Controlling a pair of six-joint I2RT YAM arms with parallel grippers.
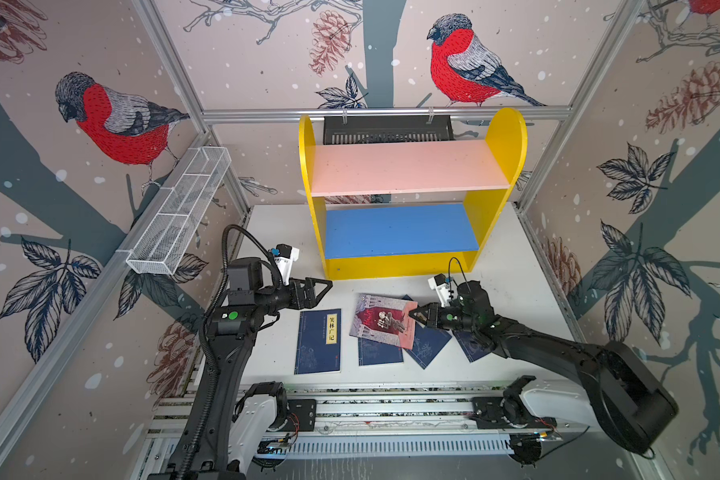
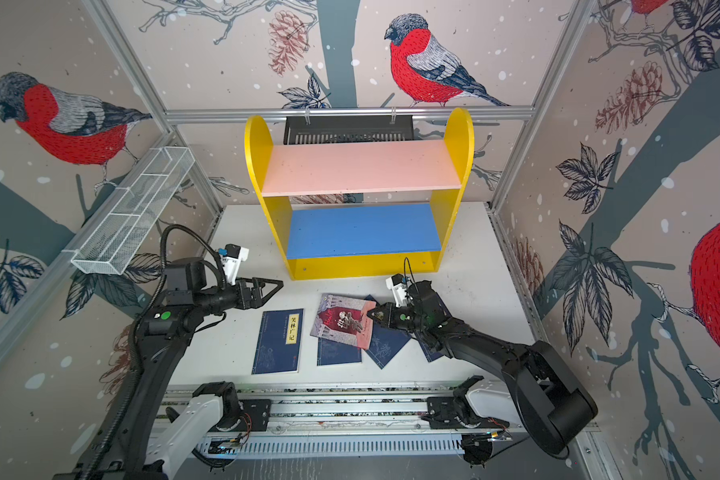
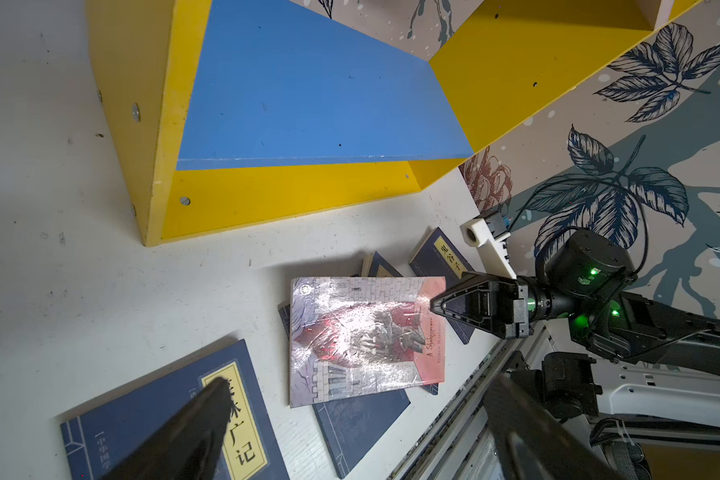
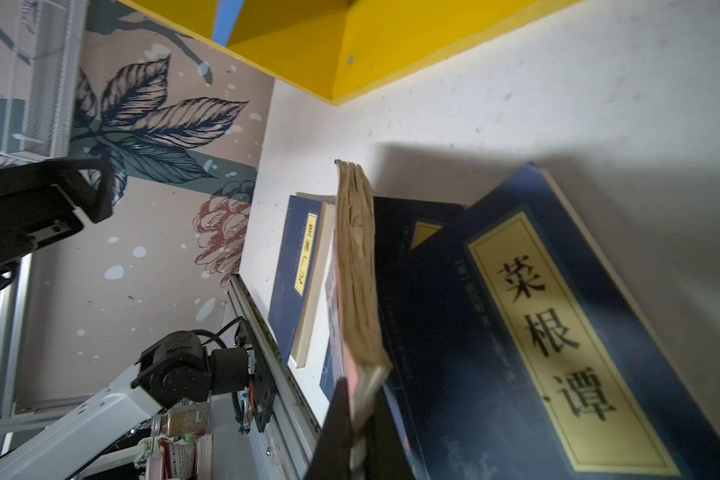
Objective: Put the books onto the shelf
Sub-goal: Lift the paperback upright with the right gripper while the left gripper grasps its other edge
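Clamped only edgewise by the right end effector [image 1: 414, 314], the grey-lilac book [image 1: 381, 322] may be dropped; the left end effector [image 1: 323, 286] is spread, empty.

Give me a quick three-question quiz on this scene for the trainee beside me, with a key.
1. True or false: the two-tier shelf holds no book yet.
2. Which thing is the right gripper clamped on? A: the navy book lying alone. B: the illustrated grey-lilac book. C: nothing.
3. Which gripper is open and holding nothing?

Key: 1 true; 2 B; 3 the left gripper.
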